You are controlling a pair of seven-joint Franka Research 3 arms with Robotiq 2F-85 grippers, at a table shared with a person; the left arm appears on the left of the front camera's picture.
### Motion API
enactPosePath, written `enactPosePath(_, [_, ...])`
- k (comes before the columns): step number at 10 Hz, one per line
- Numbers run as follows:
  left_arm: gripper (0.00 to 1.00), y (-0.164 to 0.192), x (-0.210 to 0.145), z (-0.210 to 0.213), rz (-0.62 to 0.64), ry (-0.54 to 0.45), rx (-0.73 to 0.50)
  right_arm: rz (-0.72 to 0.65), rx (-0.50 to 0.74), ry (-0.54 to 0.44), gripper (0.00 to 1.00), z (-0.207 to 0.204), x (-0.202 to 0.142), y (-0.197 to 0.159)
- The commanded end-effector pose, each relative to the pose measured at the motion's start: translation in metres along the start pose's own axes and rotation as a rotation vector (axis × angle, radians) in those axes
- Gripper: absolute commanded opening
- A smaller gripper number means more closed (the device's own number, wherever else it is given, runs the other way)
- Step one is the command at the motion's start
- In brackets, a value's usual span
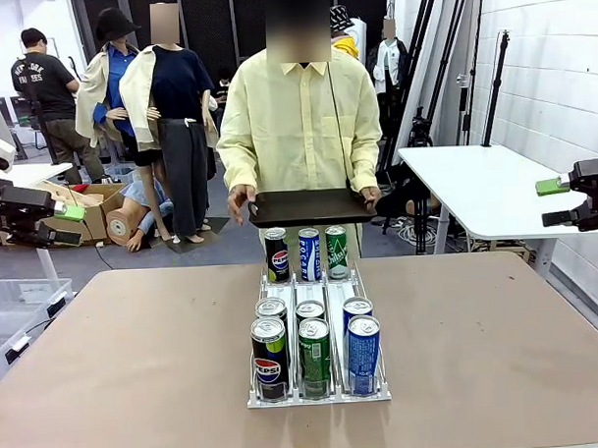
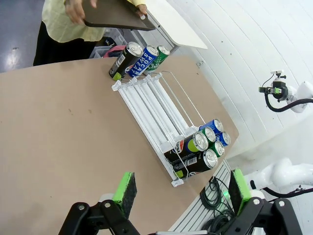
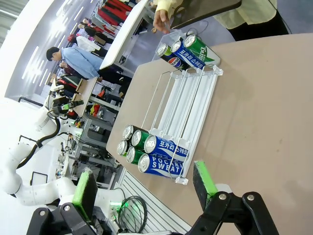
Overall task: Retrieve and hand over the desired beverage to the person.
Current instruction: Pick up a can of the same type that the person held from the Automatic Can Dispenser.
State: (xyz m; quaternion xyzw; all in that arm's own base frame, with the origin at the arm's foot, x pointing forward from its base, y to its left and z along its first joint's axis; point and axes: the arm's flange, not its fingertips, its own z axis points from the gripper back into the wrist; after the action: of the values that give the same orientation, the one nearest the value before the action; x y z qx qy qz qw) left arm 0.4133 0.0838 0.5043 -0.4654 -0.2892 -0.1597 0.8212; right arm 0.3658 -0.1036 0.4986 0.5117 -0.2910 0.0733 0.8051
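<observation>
We see person [image 1: 297,121] at far side, holding dark tray [image 1: 308,206] above can rack [image 1: 326,288]. Our left gripper [image 2: 182,193], right gripper [image 3: 145,190]: both spread wide, grasping nothing.

The person [image 1: 298,126] holds a dark tray [image 1: 308,206] (both hands) behind the cans [image 1: 309,253].

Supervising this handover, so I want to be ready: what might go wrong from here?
1. The near cans stand packed side by side in the rack; grabbing one may topple a neighbour.
2. The person holds the tray close by the far cans; reaching there may bump it.
</observation>
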Motion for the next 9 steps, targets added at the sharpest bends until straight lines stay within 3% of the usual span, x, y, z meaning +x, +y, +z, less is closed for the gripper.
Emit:
enactPosePath(1, [1.0, 0.0, 0.0001, 0.0004, -0.001, -0.002, 0.0, 0.001, -0.002, -0.001, 1.0, -0.0004, 0.0003, -0.0001])
enactPosePath(9, [1.0, 0.0, 0.0001, 0.0004, -0.001, -0.002, 0.0, 0.001, -0.002, -0.001, 1.0, -0.0004, 0.0003, -0.0001])
